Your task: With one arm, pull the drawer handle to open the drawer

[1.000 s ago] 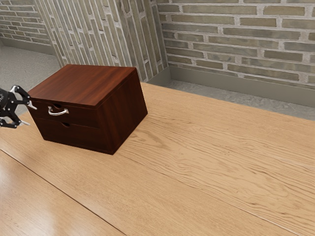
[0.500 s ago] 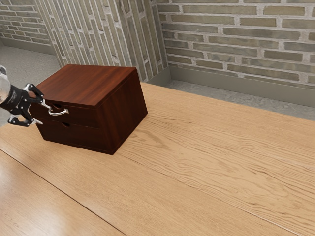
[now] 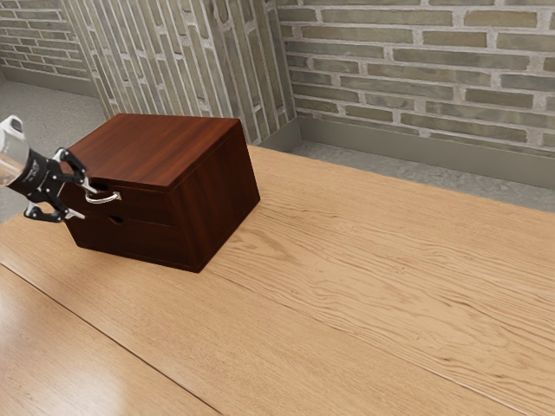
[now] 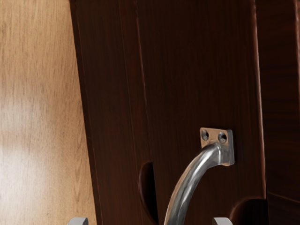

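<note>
A dark wooden cabinet (image 3: 169, 152) stands on the table at the exterior view's left. Its upper drawer (image 3: 139, 204) sits flush with the front face and carries a curved silver handle (image 3: 103, 198). My black gripper (image 3: 81, 198) is open right at that handle, one finger above it and one below, neither closed on it. Up close in the wrist view, the handle (image 4: 190, 185) arches out from its screwed plate, and it lies between my two fingertips (image 4: 78, 221). A lower drawer (image 3: 130, 236) with a small notch sits beneath.
The light wooden table (image 3: 364, 277) stretches wide toward the exterior view's right and front. Brick walls (image 3: 416, 61) and a grey floor lie behind the table.
My gripper has travelled toward the exterior view's right, from beside the cabinet up to the drawer handle, staying open. The cabinet and drawer have not moved.
</note>
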Robot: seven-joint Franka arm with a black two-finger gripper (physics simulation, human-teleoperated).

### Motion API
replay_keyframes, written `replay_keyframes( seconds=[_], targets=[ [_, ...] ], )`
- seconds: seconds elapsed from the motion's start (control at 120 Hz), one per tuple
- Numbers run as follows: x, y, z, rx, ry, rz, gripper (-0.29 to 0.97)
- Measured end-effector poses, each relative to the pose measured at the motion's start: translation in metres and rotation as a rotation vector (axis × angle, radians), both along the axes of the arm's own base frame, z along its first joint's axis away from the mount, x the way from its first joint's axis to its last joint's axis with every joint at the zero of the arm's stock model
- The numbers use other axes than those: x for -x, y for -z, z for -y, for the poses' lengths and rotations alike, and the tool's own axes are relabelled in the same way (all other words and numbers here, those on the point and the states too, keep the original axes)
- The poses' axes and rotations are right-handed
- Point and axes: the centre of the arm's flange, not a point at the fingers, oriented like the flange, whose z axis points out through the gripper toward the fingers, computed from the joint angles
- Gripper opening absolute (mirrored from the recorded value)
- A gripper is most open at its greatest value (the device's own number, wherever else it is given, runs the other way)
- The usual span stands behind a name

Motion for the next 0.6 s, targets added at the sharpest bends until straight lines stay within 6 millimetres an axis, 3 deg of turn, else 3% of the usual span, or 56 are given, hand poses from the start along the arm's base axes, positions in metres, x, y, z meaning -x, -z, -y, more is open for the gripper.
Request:
replay_keyframes(
  seconds=[0.333, 0.6],
  targets=[
    [0.025, 0.000, -0.027, 0.000, -0.057, 0.003, 0.19],
    [0.028, 0.000, -0.029, -0.001, -0.060, 0.002, 0.17]
  ],
)
